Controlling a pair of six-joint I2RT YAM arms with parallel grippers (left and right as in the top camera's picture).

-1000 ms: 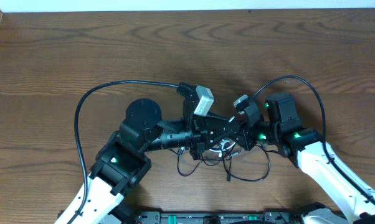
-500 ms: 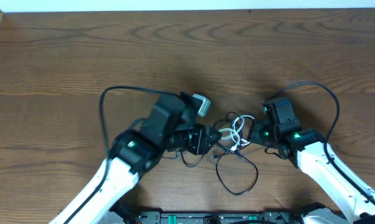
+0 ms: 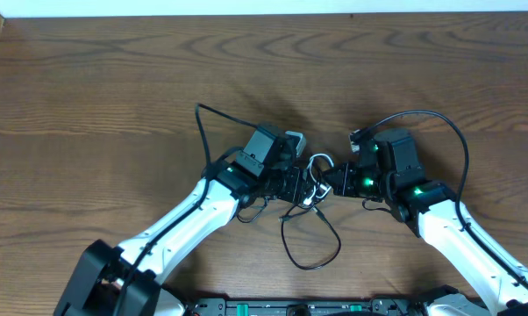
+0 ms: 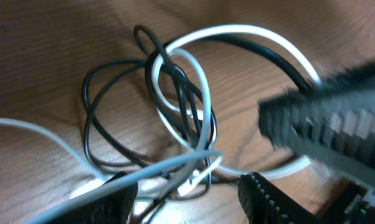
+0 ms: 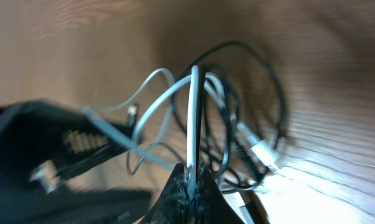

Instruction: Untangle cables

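Observation:
The cables are a tangle of one white cord (image 4: 237,31) and thin black cords (image 4: 113,93) on the wooden table, between both grippers in the overhead view (image 3: 313,180). One black cord trails toward the front in a loose loop (image 3: 310,250). My left gripper (image 4: 187,182) (image 3: 299,186) is open low over the tangle, and a white strand crosses between its fingers without being pinched. My right gripper (image 5: 192,171) (image 3: 331,180) is shut on the white cord (image 5: 192,112), which runs straight out from its tips, with black loops (image 5: 262,93) hanging around it.
Thick black arm wires arch behind each gripper, one on the left (image 3: 203,123) and one on the right (image 3: 422,114). The two grippers nearly face each other, tips a short way apart. Bare wood (image 3: 115,70) spreads to the back and both sides.
My left gripper has opened from shut, and its arm swung back to the tangle. My right gripper closed fully on the white cord. The black loop slid left and forward.

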